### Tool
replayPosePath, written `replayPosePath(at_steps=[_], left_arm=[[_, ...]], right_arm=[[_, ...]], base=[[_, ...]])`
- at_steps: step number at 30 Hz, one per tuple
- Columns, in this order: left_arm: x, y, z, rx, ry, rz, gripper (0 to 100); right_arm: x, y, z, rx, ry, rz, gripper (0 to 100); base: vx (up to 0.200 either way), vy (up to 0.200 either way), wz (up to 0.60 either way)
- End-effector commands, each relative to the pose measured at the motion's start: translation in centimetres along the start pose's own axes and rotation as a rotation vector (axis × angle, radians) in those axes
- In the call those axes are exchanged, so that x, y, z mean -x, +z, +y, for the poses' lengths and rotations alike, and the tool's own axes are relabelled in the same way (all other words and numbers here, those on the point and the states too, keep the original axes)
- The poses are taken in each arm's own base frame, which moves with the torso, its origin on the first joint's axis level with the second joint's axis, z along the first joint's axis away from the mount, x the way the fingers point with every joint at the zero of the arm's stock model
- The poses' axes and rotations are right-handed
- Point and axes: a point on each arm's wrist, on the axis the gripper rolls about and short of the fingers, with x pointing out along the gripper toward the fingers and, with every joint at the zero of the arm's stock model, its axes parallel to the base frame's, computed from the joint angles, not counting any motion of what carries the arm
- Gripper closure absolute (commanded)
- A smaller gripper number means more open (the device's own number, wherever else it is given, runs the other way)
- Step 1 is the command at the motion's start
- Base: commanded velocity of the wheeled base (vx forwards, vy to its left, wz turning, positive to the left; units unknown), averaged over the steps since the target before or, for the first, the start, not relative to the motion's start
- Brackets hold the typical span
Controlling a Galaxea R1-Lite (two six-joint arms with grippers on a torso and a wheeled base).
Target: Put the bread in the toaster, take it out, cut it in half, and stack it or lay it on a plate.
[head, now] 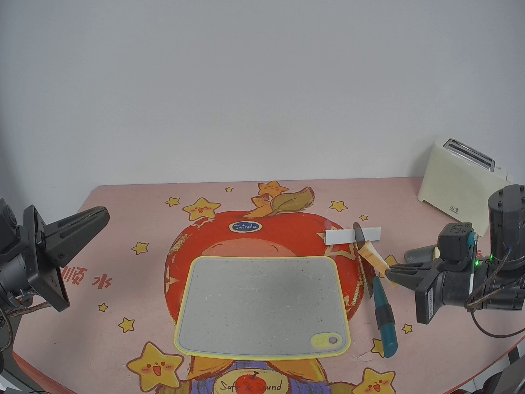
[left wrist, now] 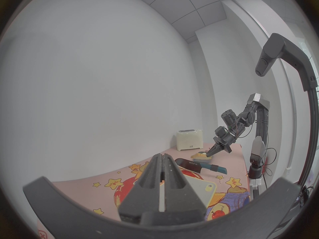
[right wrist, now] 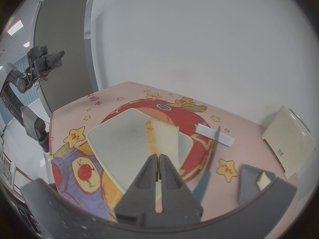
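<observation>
1. The right hand (head: 389, 272) is clamped on the bread (head: 374, 255), above the knife (head: 384, 316) beside the cutting board (head: 262, 302).
2. The left hand (head: 103, 214), fingers together, hangs over the table (head: 131, 209) edge.
3. Probable step: carrying the bread to the grey plate. Bring the piece over the plate before lowering

Matte dark-grey arms (head: 504, 214), brown and black cables (head: 488, 333)

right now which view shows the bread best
The right wrist view: the bread shows its broad face, held in the right end effector. The head view shows it edge-on, and the left wrist view shows it small and far off.
</observation>
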Motion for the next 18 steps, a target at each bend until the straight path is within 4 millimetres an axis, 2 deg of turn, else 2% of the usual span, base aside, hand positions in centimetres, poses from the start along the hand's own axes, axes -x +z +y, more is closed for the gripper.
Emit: replayPosePath(at_steps=[1, 18], left_arm=[[0.01, 0.01, -0.02, 0.001, -0.005, 0.000, 100], [0.04, 0.00, -0.04, -0.005, -0.005, 0.000, 100]], right_arm=[[-0.10, -0.03, 0.02, 0.001, -0.006, 0.004, 100], [-0.15, -0.17, 0.11, 0.006, -0.009, 0.010, 100]], base=[[0.000, -0.200, 0.00], [0.000, -0.200, 0.00]])
